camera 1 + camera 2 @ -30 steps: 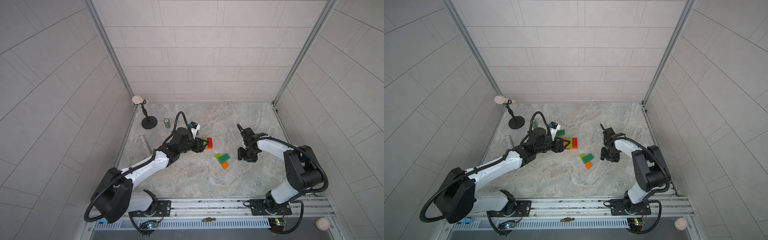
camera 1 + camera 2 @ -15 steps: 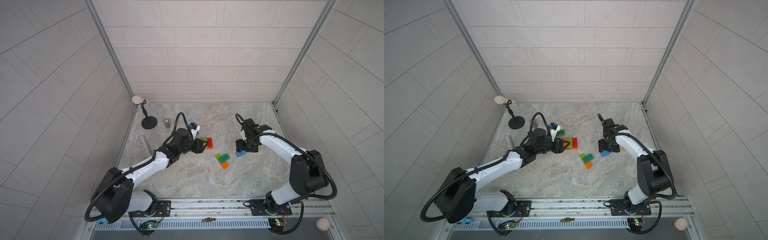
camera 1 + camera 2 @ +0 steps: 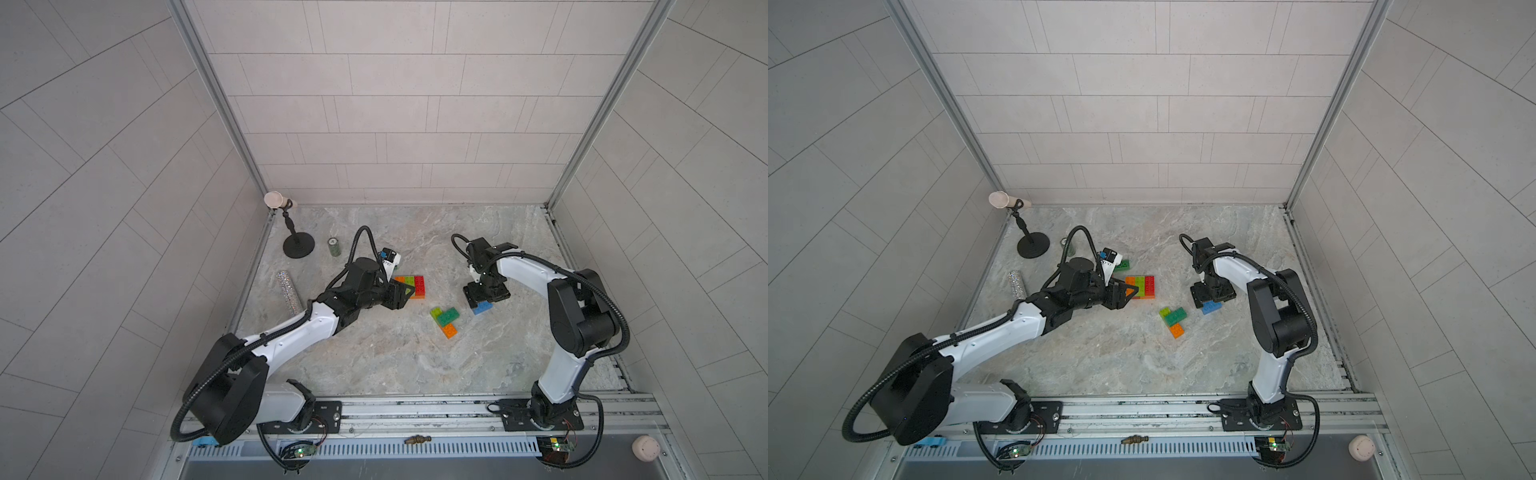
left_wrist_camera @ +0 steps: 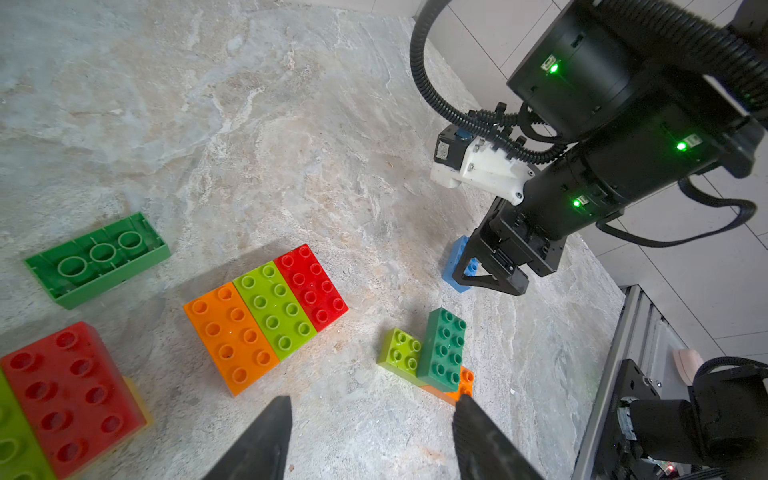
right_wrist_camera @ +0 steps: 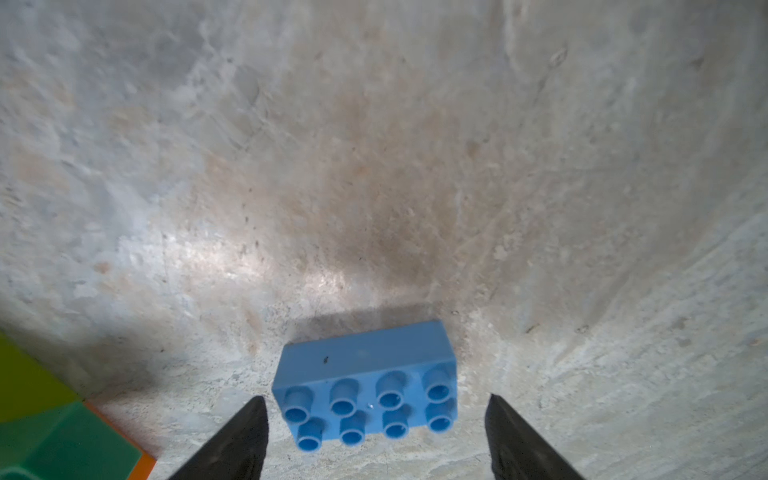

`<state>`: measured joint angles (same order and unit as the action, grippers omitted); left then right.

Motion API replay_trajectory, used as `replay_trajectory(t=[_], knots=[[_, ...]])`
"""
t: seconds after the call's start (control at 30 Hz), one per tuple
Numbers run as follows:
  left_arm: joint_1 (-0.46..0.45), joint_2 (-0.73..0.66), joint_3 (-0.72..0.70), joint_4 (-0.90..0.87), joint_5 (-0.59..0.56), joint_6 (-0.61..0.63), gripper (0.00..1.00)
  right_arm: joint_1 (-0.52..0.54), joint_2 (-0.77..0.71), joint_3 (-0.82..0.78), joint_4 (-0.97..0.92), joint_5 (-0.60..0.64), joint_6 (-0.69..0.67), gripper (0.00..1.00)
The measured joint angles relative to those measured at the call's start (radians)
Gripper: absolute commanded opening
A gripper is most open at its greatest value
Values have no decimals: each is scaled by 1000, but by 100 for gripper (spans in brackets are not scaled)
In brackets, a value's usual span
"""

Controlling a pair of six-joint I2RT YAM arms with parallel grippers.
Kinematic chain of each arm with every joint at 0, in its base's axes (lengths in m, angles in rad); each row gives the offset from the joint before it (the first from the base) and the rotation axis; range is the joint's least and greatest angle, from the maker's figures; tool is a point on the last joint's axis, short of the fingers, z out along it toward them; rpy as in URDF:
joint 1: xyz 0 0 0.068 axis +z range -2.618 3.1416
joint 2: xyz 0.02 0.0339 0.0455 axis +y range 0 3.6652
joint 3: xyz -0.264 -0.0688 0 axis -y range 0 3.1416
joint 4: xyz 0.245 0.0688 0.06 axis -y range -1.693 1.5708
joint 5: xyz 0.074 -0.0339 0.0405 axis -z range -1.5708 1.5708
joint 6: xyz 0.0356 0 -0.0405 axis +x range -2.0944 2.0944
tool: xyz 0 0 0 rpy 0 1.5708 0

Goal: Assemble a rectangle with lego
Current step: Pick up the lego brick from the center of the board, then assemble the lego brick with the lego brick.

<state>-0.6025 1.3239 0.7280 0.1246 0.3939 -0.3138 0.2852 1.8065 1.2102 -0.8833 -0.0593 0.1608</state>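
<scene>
While you hover your R gripper (image 3: 483,300) above the blue brick (image 3: 483,308), both top views put that brick at 2 o'clock of the green-topped cluster (image 3: 1173,318). L wrist: L gripper (image 4: 372,405) gapes, empty. R wrist: jaws spread, brick between, untouched.

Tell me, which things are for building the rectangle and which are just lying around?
For the job: blue brick, orange-lime-red row, lime-green-orange clump, upturned green brick.
Just lying about: small green can, glittery tube, black stand.
</scene>
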Motion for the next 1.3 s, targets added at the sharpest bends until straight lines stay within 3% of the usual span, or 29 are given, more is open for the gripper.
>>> replay_trajectory(t=[0.27,0.67,0.87,1.03,1.3], knots=[[0,2,1,-6,0,8,66,-5,32,1,4,-19,-15,73],[0,3,3,-38,-27,30,66,-5,-1,0,1,-23,6,51],[-27,-63,6,-134,-211,153,69,-5,-193,-33,-19,-26,46,42],[-179,-104,5,-132,-433,285,72,-4,-321,-86,-47,-27,65,36],[-275,-45,-32,0,-594,306,75,25,-363,-134,-71,-30,80,30]])
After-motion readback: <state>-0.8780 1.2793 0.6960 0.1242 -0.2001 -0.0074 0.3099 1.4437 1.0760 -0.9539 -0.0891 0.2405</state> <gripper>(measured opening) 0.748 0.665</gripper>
